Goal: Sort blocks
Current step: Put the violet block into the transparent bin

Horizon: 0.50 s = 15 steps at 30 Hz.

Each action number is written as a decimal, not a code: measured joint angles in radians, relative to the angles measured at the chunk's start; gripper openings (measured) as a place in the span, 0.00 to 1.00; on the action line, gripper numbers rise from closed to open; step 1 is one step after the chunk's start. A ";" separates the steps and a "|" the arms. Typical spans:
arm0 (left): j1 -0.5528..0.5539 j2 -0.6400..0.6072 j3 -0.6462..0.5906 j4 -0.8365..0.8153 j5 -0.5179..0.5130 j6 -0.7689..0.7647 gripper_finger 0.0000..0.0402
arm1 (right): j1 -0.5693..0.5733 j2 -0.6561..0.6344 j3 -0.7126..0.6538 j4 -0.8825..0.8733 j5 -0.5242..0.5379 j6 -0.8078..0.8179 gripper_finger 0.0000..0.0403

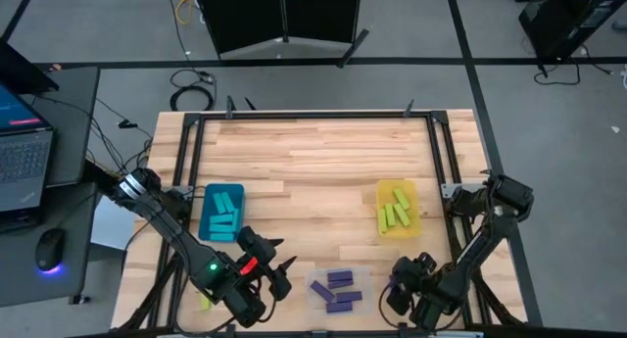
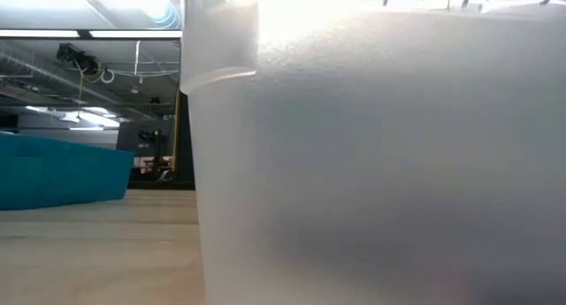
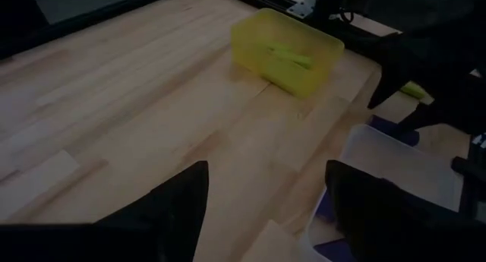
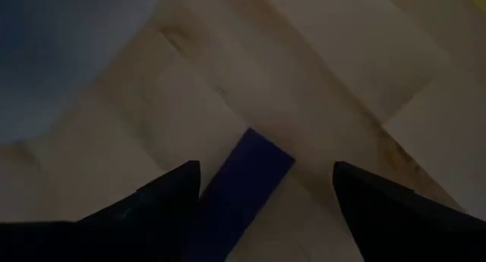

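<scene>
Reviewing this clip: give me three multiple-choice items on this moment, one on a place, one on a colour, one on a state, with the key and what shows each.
1. Where does the purple block nearest the right gripper lie?
A. In the teal bin
B. On the bare table between that gripper's jaws
C. In the yellow bin

2. What colour are the blocks in the clear bin?
A. Purple
B. Cyan
C. Yellow-green

3. How do the left gripper's jaws stand?
A. Shut on a cyan block
B. Shut on nothing
C. Open, holding nothing

Key: 1 B, the right wrist view shows the block flat on the wood between the open jaws. 2 A, the high view shows purple bars inside it. 3 C, the left wrist view shows bare table between the spread jaws.
</scene>
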 joint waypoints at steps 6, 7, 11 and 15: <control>0.000 0.000 0.000 0.002 0.000 -0.001 0.67 | -0.003 0.078 0.006 -0.005 -0.016 0.035 0.74; 0.000 0.000 0.000 0.003 0.000 -0.001 0.67 | -0.005 0.089 0.008 -0.009 -0.025 0.039 0.73; -0.001 0.000 0.000 0.003 0.001 -0.002 0.67 | -0.005 0.095 0.008 -0.016 -0.032 0.046 0.64; -0.001 0.000 -0.001 0.002 0.003 -0.003 0.67 | 0.002 0.069 0.002 -0.024 -0.033 0.058 0.49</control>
